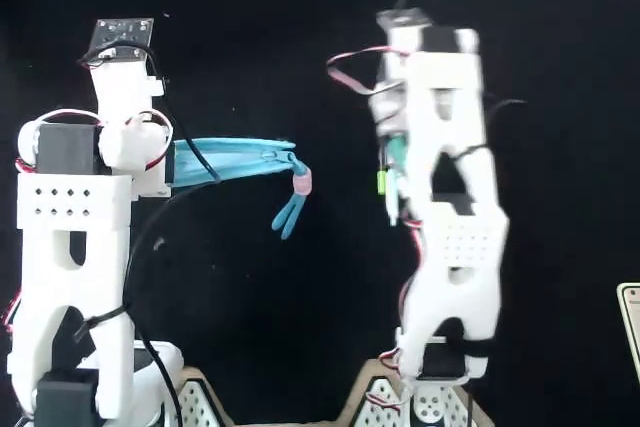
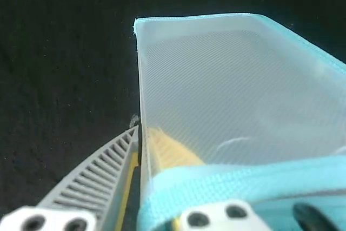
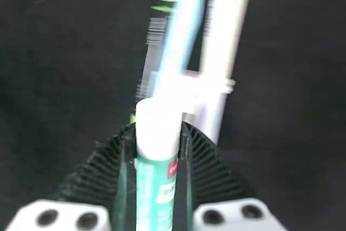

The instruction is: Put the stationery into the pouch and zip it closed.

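A light-blue mesh pouch (image 1: 235,161) hangs over the black table, held at its left end by my left gripper (image 1: 165,165). Its zipper end with a pink-and-blue pull (image 1: 296,197) points right. In the left wrist view the pouch (image 2: 232,96) stands between my ribbed fingers (image 2: 102,171), and a yellow thing (image 2: 170,150) shows through the mesh. My right gripper (image 3: 157,139) is shut on a white-and-green tube; a light-blue pen and a white one lie on the table beyond it. From above, the pens (image 1: 390,177) lie under the right arm, to the right of the pouch's zipper end.
The black cloth (image 1: 250,327) covers the whole table. A white card-like object (image 1: 632,327) lies at the right edge. Both arm bases stand at the near edge, with open cloth between them.
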